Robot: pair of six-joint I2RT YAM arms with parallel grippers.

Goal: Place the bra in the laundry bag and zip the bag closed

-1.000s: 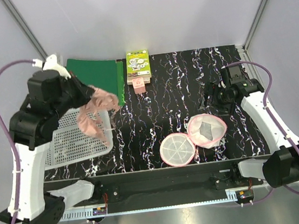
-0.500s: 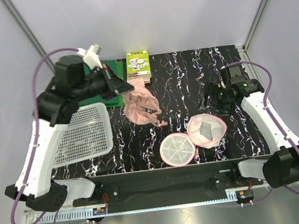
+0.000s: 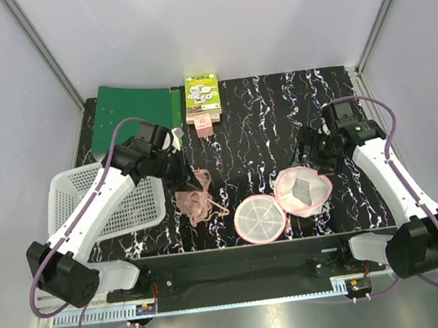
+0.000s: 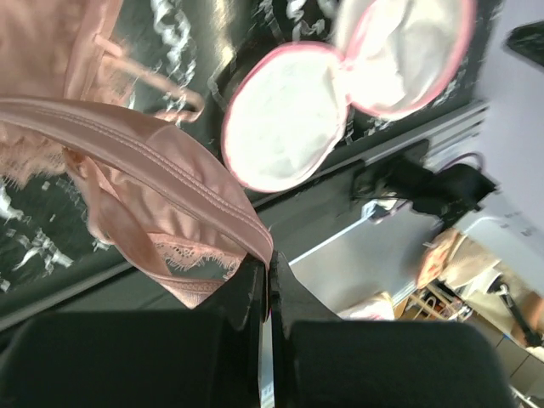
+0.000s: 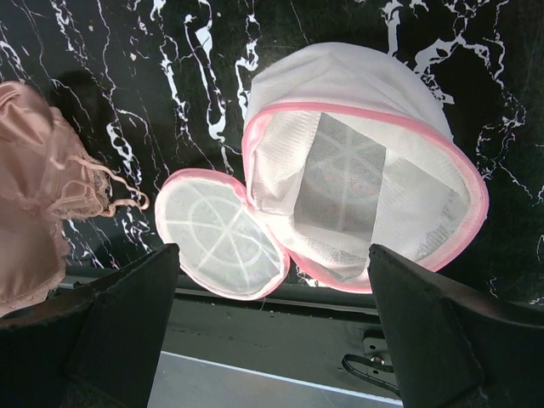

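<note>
Now, left of the open laundry bag [image 3: 303, 188], the left jaws are clamped on the bra [image 3: 197, 203]; the right jaws stand apart just beyond it.

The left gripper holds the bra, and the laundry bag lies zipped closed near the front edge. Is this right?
No. The laundry bag lies open, both halves spread, as the right wrist view shows. The left gripper does hold the bra.
</note>
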